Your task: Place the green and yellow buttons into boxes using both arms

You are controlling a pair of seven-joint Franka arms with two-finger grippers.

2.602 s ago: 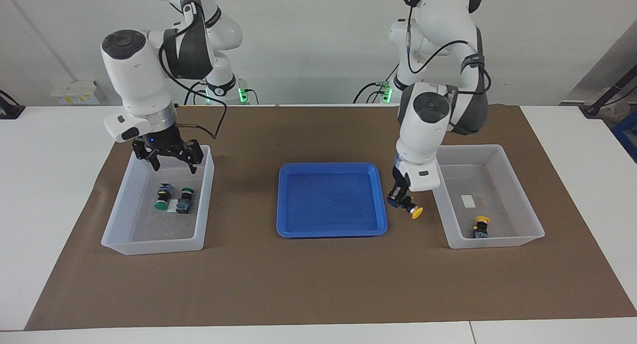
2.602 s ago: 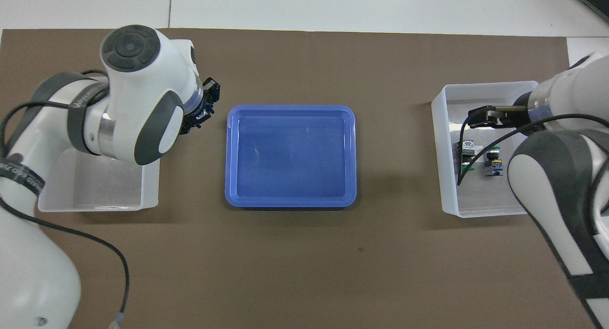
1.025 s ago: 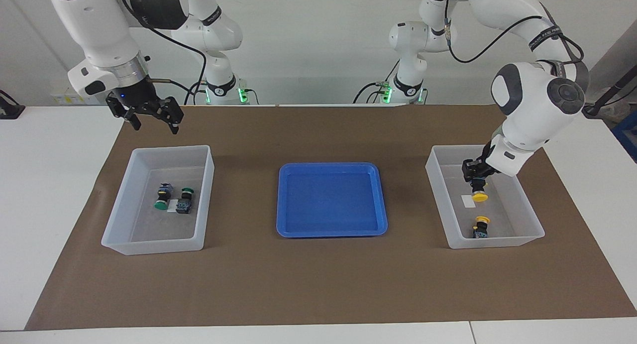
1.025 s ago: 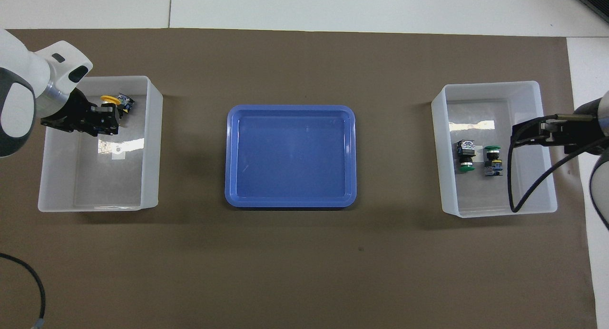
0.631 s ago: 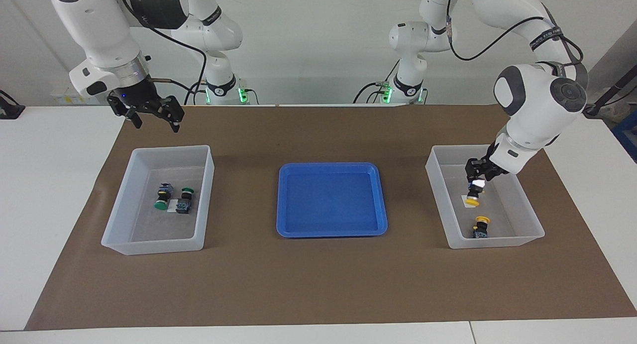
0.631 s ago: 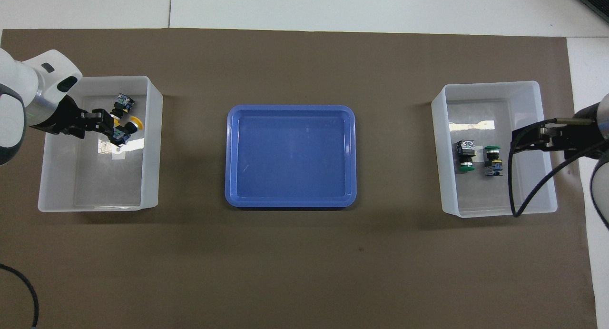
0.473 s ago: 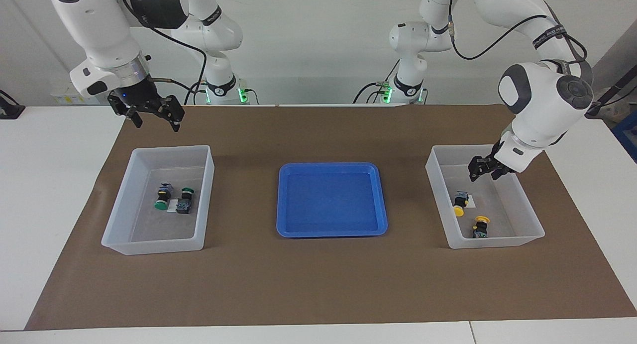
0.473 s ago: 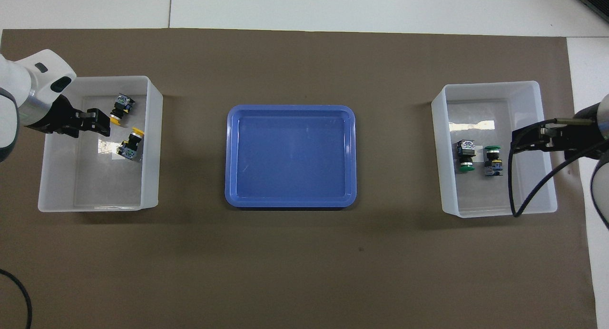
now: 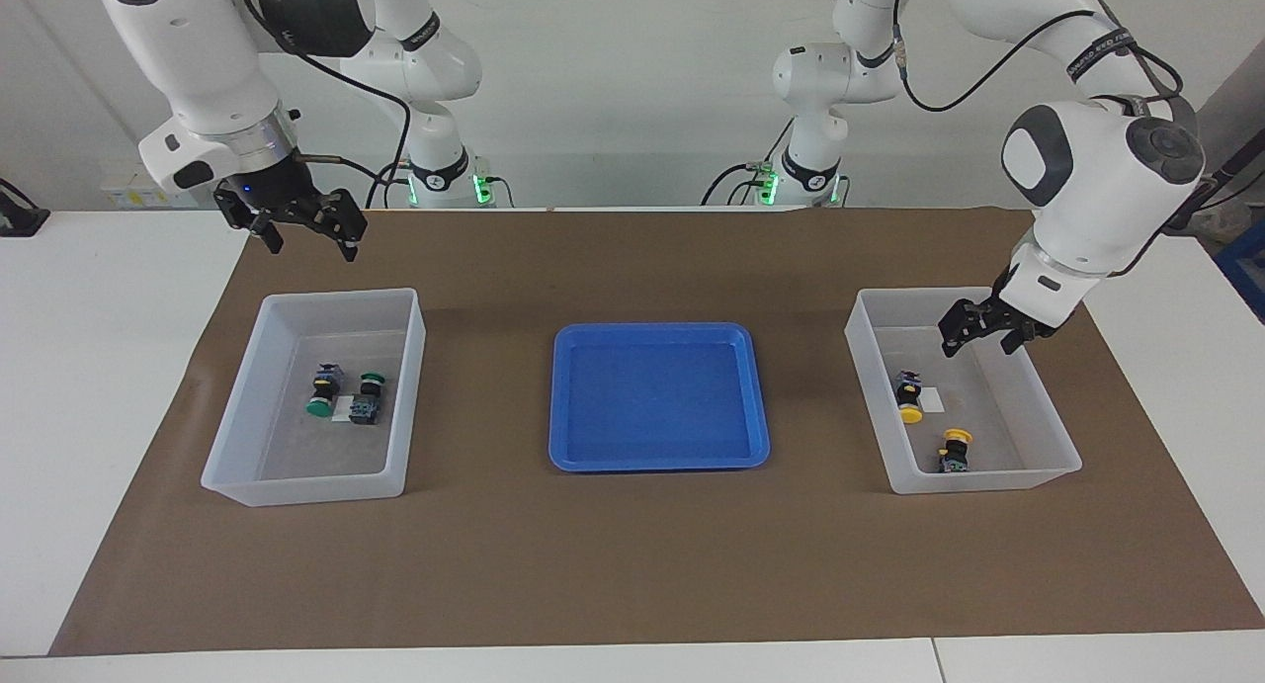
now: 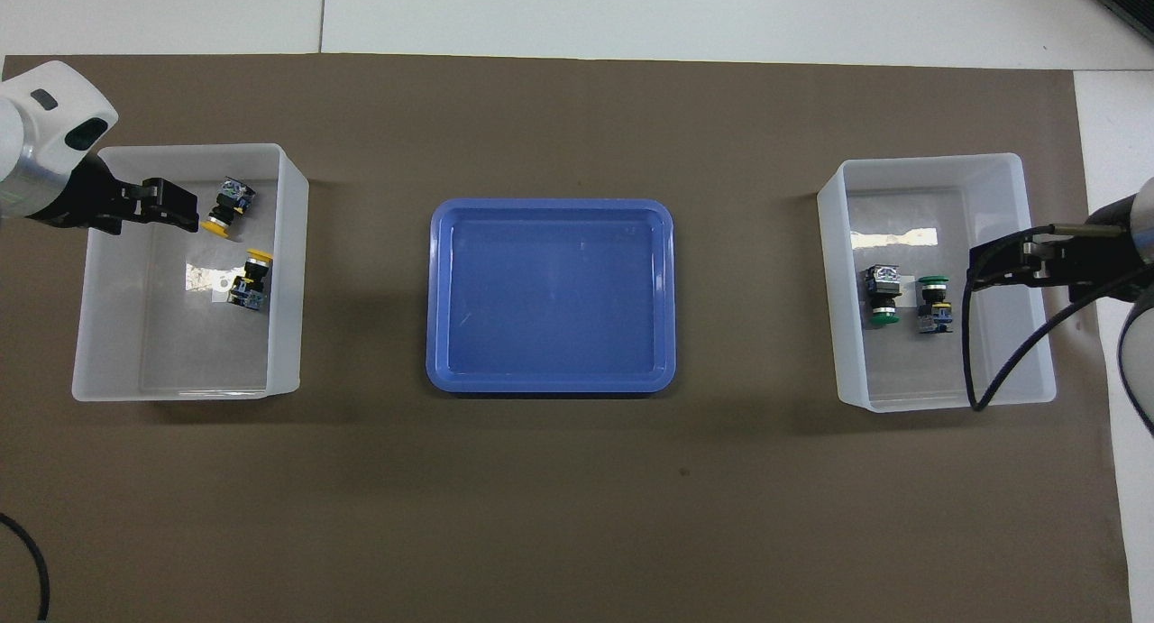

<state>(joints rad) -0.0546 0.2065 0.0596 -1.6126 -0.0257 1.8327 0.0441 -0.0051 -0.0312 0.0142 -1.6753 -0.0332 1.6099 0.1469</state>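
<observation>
White table (image 9: 89, 367), brown mat (image 9: 632, 564) on top; plain pale wall (image 9: 613, 90).

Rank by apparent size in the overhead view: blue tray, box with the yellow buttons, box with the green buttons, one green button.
1. box with the yellow buttons and box with the green buttons: they look alike, so no ranking between them
2. blue tray
3. green button, far the smallest

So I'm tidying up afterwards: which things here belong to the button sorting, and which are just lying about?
Job:
- green buttons
- yellow buttons
- box at the right arm's end
- box at the left arm's end

Lying about:
- blue tray
- brown mat
</observation>
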